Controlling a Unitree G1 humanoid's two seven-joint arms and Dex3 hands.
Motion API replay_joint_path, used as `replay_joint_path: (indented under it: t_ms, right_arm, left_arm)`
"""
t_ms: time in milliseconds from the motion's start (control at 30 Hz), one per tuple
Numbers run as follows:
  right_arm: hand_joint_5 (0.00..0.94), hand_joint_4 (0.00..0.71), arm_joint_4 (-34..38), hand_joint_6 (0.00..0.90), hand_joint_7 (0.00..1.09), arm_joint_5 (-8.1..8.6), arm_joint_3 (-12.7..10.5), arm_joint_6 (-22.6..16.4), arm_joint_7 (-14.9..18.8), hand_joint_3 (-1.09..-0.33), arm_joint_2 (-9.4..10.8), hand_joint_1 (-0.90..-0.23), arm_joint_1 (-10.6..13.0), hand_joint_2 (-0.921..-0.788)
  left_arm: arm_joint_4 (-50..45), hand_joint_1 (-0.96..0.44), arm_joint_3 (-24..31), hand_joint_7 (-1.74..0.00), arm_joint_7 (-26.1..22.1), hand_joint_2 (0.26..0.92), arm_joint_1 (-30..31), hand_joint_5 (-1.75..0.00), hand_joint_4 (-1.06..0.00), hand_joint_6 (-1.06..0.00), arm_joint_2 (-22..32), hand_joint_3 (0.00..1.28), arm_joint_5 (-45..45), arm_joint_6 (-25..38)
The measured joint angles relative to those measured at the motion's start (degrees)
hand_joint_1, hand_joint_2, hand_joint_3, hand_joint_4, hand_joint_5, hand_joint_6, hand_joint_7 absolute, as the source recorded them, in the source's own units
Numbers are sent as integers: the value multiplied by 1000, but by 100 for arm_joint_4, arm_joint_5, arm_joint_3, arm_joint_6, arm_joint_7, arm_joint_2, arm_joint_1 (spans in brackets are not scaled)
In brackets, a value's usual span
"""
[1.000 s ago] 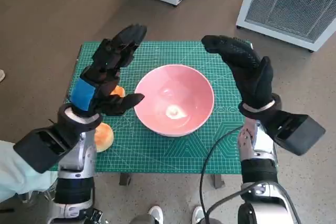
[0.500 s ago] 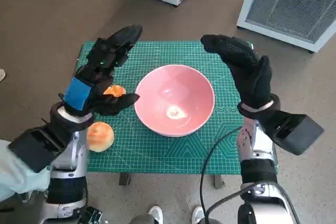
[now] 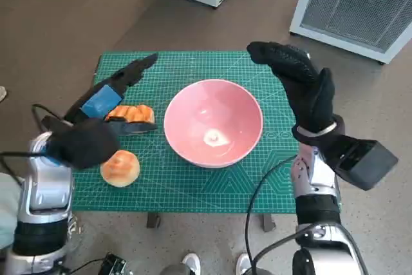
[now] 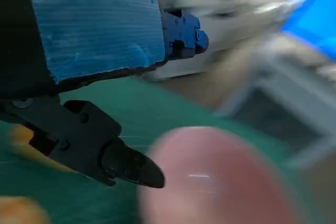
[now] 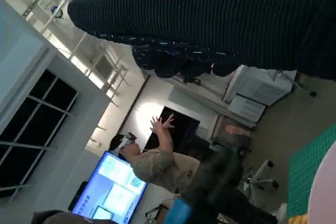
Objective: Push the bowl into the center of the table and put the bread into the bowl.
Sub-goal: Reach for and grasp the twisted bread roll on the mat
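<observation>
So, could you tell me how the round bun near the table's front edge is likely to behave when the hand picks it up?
The round bun looks soft and puffy, so it probably squashes under a firm grip. Its domed shape suggests it may roll if nudged. It sits near the table's front edge, so a nudge could push it off.

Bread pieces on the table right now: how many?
2. One bread roll lies near the table's front left edge; another piece lies left of the bowl, partly hidden by the left hand.

We see a brown floor [image 3: 58,17] around the green-matted table [image 3: 193,188]. Beyond the table stand two white grilled cabinets [image 3: 351,8]. Dark windows [image 5: 31,124] line one wall.
</observation>
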Motion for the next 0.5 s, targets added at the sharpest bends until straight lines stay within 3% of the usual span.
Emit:
replay_joint_path:
  t_ms: [200, 500]
  right_arm:
    - [0, 197, 153, -1, 593, 5, -5, -11, -4, -760, 25, -690, 0, -921]
    - [0, 197, 280, -1, 596, 76, -26, -36, -1, -758, 56, -696, -14, -921]
  left_arm:
    - [447, -12, -534, -46, -258, 712, -523, 1, 1, -145, 256, 25, 635, 712]
    - [1437, -40, -1072, -31, -201, 716, -900, -1, -3, -153, 218, 23, 784, 665]
